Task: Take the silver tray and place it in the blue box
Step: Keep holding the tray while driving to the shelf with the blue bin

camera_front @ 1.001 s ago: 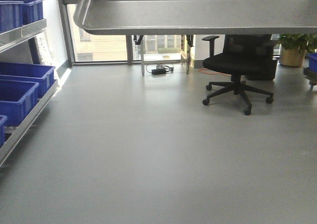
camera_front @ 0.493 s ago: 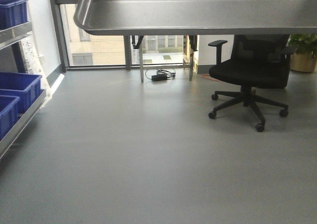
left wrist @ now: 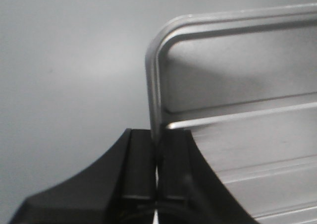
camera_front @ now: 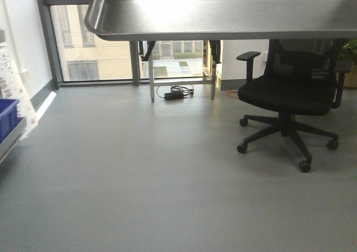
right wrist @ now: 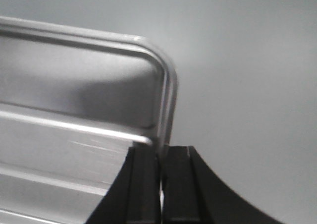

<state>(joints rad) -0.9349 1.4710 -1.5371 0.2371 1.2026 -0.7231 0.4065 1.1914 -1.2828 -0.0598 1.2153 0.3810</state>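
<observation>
The silver tray [camera_front: 223, 15] is held up in the air and fills the top of the front view, rim towards me. My left gripper [left wrist: 157, 135] is shut on the tray's [left wrist: 237, 85] left rim, close to a rounded corner. On the opposite side my right gripper [right wrist: 161, 152] is shut on the tray's [right wrist: 74, 85] right rim. Raised ridges run across the tray base in both wrist views, with grey floor below. Part of a blue box [camera_front: 6, 118] shows at the far left edge of the front view.
A black office chair [camera_front: 290, 96] on castors stands at the right. A metal shelf [camera_front: 11, 137] carries the blue box at the left. Table legs and a cable bundle [camera_front: 175, 91] are by the window wall ahead. Grey floor lies between.
The view has moved forward: the chair has grown and slid right, the shelf with its blue boxes has slipped almost out at the left. The tray stays held the same way.
</observation>
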